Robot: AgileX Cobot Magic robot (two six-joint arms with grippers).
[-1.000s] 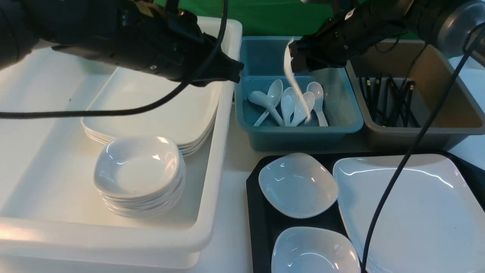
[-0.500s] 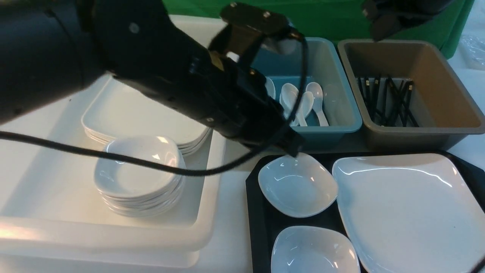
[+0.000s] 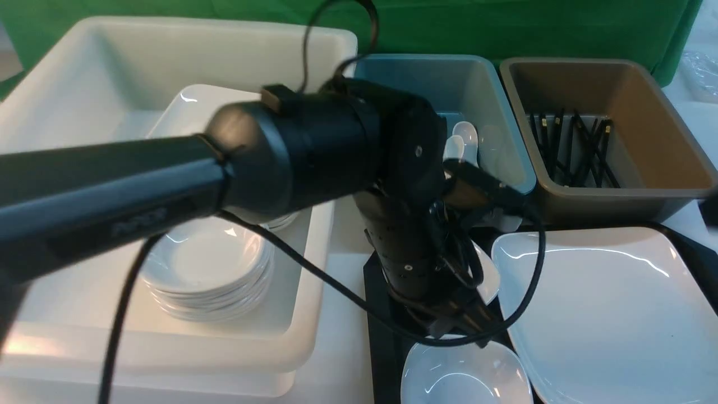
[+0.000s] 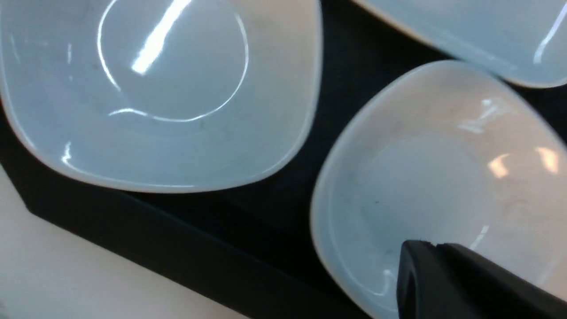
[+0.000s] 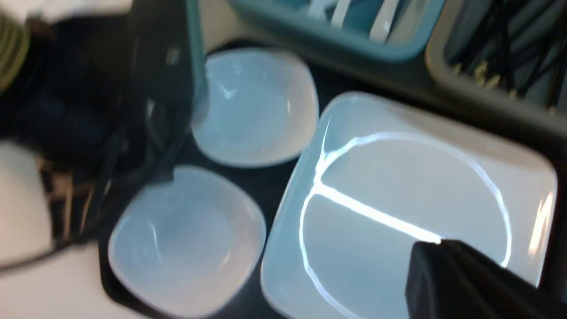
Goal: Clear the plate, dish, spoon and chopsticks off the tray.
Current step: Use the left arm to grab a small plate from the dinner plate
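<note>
Black tray (image 3: 381,314) on white table (image 3: 342,336), green backdrop (image 3: 505,28). Plate (image 3: 606,314) flat on tray's R side, square, no long axis. L gripper (image 4: 421,257) over small bowl (image 4: 425,177), gap unclear; R gripper (image 5: 436,252) closed, empty.

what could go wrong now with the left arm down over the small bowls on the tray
1. The left tool hangs over a glossy small bowl; its neighbour and the plate sit close, so a slipped grip could knock them.
2. The arm's cable loops low over the tray and might snag a rim.
</note>
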